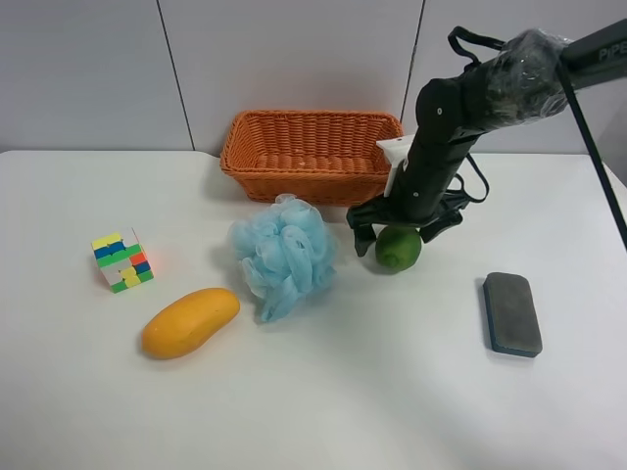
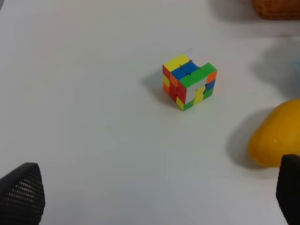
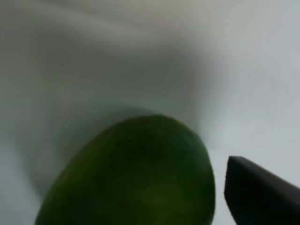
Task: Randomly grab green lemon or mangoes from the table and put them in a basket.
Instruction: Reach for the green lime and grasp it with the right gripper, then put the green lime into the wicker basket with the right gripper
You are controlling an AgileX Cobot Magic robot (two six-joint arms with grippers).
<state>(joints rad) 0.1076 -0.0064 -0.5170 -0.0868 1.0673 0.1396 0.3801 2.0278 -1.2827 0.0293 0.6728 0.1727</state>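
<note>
The green lemon (image 1: 398, 248) sits on the white table (image 1: 343, 392) in front of the orange wicker basket (image 1: 312, 155). The arm at the exterior high view's right is the right arm. Its gripper (image 1: 397, 233) is lowered over the lemon, open, with a finger on each side. The right wrist view shows the lemon (image 3: 136, 178) very close, with a small gap to one dark finger (image 3: 258, 197). The yellow-orange mango (image 1: 190, 322) lies at the front left and also shows in the left wrist view (image 2: 276, 136). My left gripper (image 2: 154, 192) is open and empty above the table.
A light-blue bath pouf (image 1: 282, 255) lies between the mango and the lemon. A colourful puzzle cube (image 1: 121, 260) stands at the left, also seen in the left wrist view (image 2: 189, 86). A grey sponge (image 1: 511, 313) lies at the right. A basket corner (image 2: 276, 8) shows in the left wrist view.
</note>
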